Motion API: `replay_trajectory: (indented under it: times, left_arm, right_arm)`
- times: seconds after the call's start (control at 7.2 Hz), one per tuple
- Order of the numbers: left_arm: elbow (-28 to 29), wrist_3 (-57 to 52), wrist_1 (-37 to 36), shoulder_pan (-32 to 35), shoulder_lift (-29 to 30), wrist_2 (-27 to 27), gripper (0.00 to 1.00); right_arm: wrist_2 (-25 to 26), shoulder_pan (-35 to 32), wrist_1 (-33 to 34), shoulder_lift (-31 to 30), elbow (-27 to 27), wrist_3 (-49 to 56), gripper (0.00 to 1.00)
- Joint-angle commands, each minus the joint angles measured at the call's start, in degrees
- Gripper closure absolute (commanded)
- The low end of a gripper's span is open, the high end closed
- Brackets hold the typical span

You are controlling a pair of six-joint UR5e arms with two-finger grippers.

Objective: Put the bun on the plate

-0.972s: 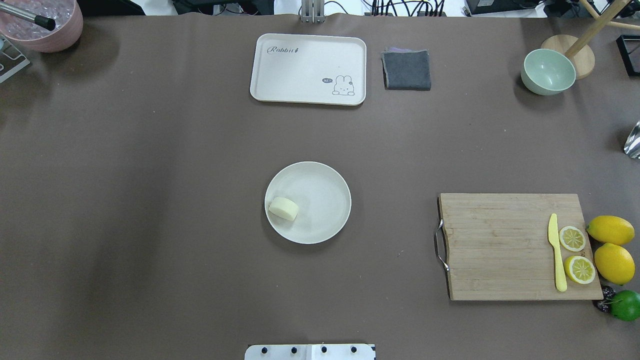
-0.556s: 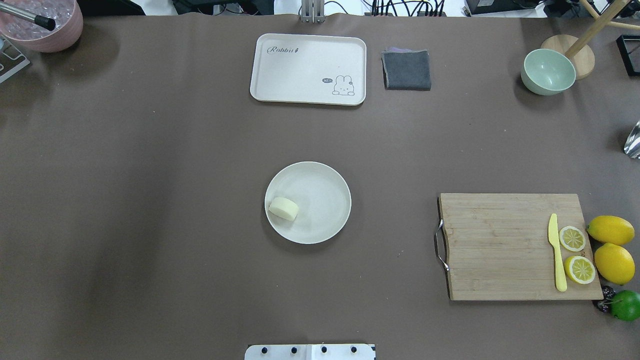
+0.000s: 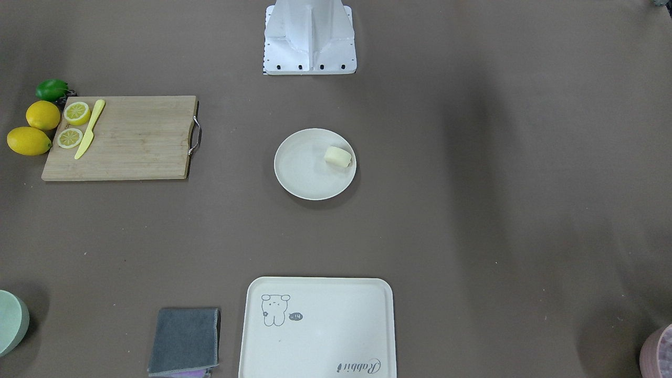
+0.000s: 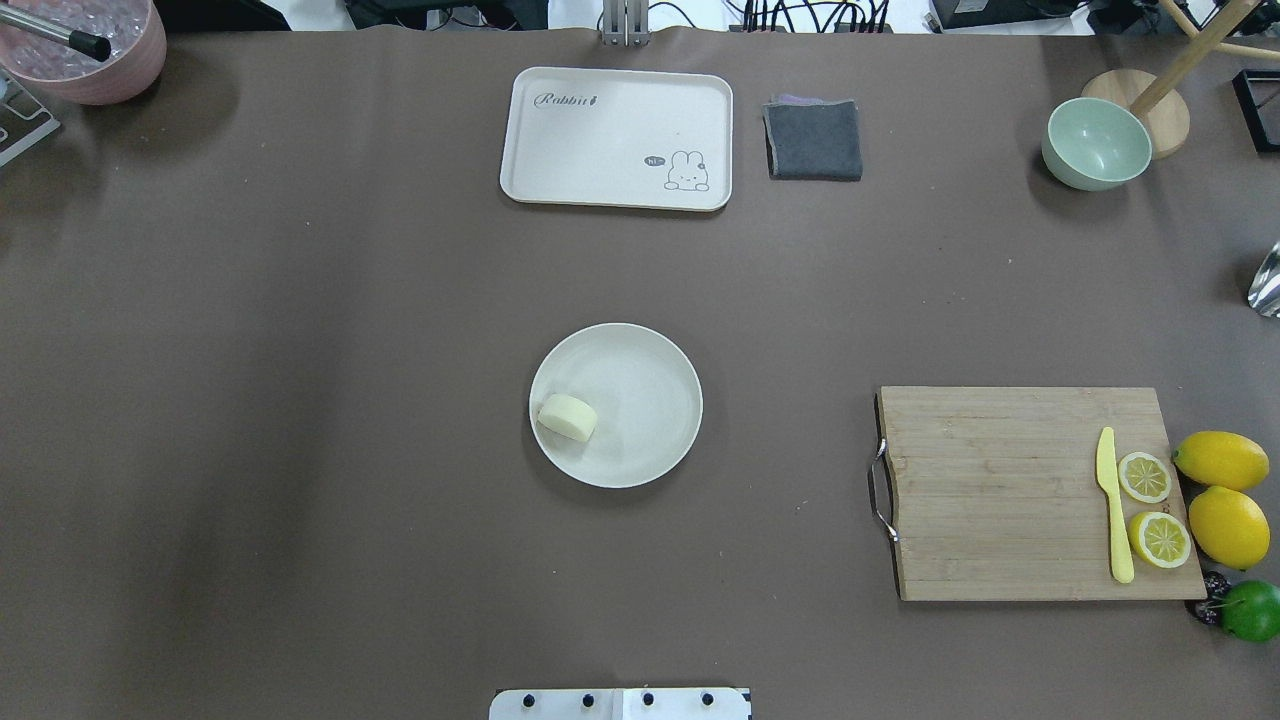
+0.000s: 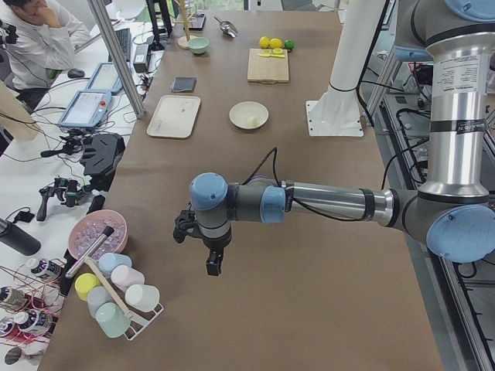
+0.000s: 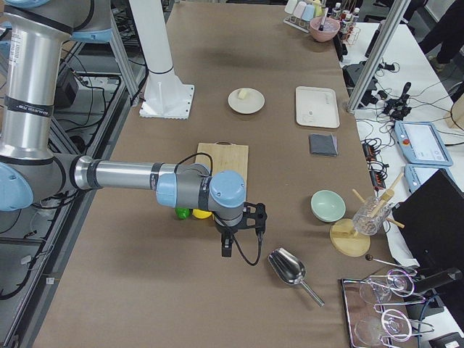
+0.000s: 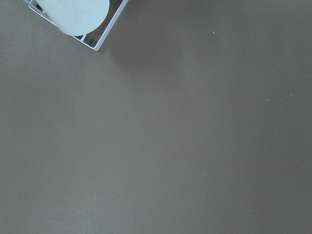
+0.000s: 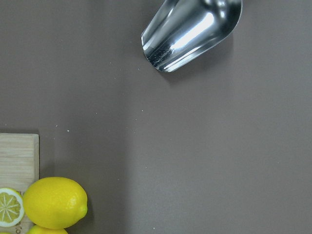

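Note:
The pale cream bun (image 4: pixel 567 417) lies on the left part of the round off-white plate (image 4: pixel 645 400) in the middle of the table; in the front-facing view the bun (image 3: pixel 337 156) sits at the plate's (image 3: pixel 304 168) right side. No gripper touches either. My left gripper (image 5: pixel 213 263) shows only in the exterior left view, far from the plate at the table's left end, pointing down. My right gripper (image 6: pixel 225 250) shows only in the exterior right view, beyond the lemons. I cannot tell whether either one is open or shut.
A cream tray (image 4: pixel 617 138) and grey cloth (image 4: pixel 813 139) lie at the back. A cutting board (image 4: pixel 1010 490) with a yellow knife, lemon halves and lemons (image 4: pixel 1222 460) is at right. A green bowl (image 4: pixel 1095 143), metal scoop (image 6: pixel 288 267), pink bowl (image 4: pixel 90 50) and cup rack (image 5: pixel 116 297) stand at the ends.

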State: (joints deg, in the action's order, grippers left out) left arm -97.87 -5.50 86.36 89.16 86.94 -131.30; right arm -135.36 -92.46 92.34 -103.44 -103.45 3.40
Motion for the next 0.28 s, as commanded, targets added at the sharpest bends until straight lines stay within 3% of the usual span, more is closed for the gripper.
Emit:
replay_trajectory:
  times: [0.0,0.14]
  left_arm:
    - [0.1,0.0,0.0,0.0,-0.1,0.0,0.02]
    - [0.1,0.0,0.0,0.0,0.0,0.1,0.02]
  right_arm:
    - [0.1,0.0,0.0,0.0,0.0,0.0,0.0]
    - [0.1,0.0,0.0,0.0,0.0,0.0,0.0]
